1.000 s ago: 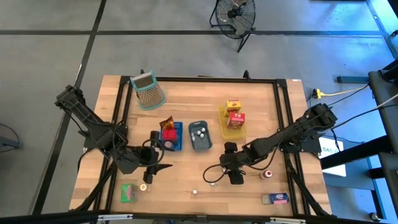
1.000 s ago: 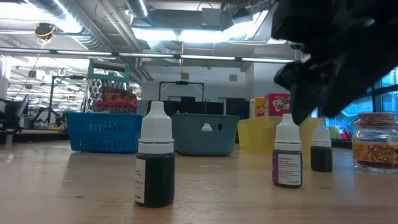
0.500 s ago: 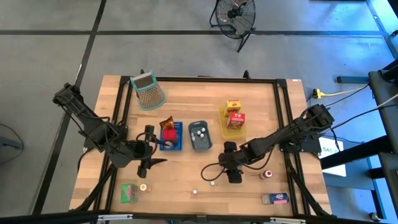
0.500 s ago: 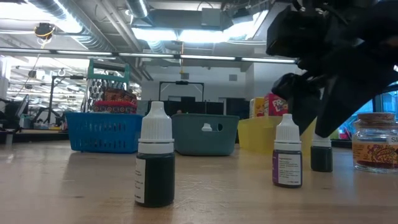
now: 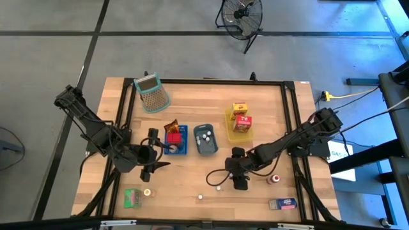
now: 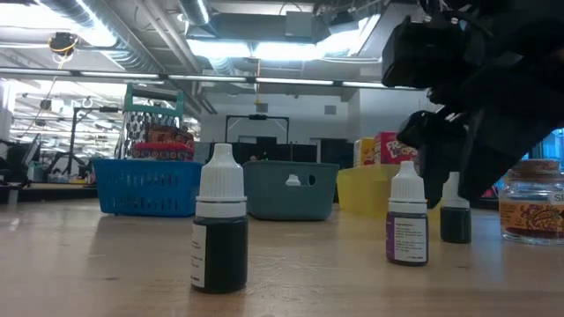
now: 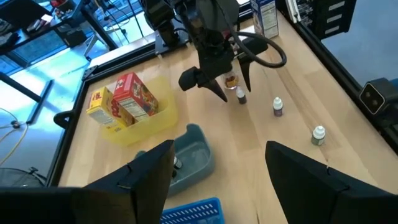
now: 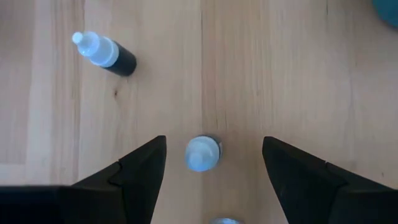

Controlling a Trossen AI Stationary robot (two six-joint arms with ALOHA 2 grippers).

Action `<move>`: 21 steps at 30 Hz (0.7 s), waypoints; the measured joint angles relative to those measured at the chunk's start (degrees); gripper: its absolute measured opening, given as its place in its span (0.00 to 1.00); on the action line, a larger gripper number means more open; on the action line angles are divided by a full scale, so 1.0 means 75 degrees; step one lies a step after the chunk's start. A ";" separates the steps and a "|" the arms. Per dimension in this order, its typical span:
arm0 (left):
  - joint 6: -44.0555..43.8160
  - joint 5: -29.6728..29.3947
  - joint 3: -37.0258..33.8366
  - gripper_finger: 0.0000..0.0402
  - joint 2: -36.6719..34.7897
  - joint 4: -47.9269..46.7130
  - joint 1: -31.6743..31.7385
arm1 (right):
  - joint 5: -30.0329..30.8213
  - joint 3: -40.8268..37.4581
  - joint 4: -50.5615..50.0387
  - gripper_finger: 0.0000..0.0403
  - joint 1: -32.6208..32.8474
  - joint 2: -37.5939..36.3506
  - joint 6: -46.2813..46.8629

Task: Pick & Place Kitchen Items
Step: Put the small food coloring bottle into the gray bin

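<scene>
Three small white-capped bottles stand on the wooden table near its front edge. My right gripper hangs open over them, pointing steeply down. Its fingers stand on either side of one bottle without touching it. A second bottle stands farther off, toward the table's left, and a third sits under the wrist. In the low view the gripper partly hides one bottle. A small jar stands to the right. My left gripper waits open in front of the blue tray.
The grey-blue tray holds white round pieces, and the yellow tray holds two cartons. A green-rimmed box grater is at the far left. Near the front edge are a green carton, another bottle and a blue carton.
My left gripper has drawn back from the front-left bottle toward the table's far edge, then kept still. My right gripper has rolled a little and sunk slightly over the bottles. Both stay open.
</scene>
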 joint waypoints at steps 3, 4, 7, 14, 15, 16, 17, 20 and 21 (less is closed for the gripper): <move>0.0117 0.0008 0.0000 0.62 0.0000 -0.0001 0.0000 | 0.0003 0.0000 0.0013 0.67 0.0003 0.0155 0.0044; 0.0120 0.0009 0.0000 0.62 0.0000 0.0001 0.0000 | 0.0005 0.0000 0.0047 0.67 0.0003 0.0225 0.0042; 0.0117 0.0023 0.0000 0.62 0.0000 0.0004 0.0000 | -0.0018 0.0000 0.0060 0.66 0.0009 0.0357 0.0018; 0.0113 0.0070 0.0000 0.62 -0.0003 0.0015 0.0000 | -0.0079 0.0009 0.0114 0.67 0.0009 0.0512 0.0011; 0.0113 0.0070 0.0000 0.62 -0.0003 0.0015 0.0000 | -0.0068 0.0009 0.0114 0.67 0.0009 0.0513 0.0009; 0.0113 0.0068 0.0000 0.62 0.0000 0.0015 0.0000 | -0.0056 0.0009 0.0114 0.67 0.0009 0.0513 0.0003; 0.0113 0.0065 0.0000 0.62 -0.0003 0.0015 0.0000 | -0.0037 0.0009 0.0114 0.67 0.0009 0.0513 -0.0008; 0.0057 0.0062 0.0000 0.62 -0.0001 0.0015 0.0000 | 0.0003 0.0009 0.0117 0.67 0.0009 0.0519 -0.0011; 0.0040 0.0059 0.0000 0.62 -0.0001 0.0015 0.0000 | 0.0006 0.0009 0.0117 0.67 0.0009 0.0519 -0.0011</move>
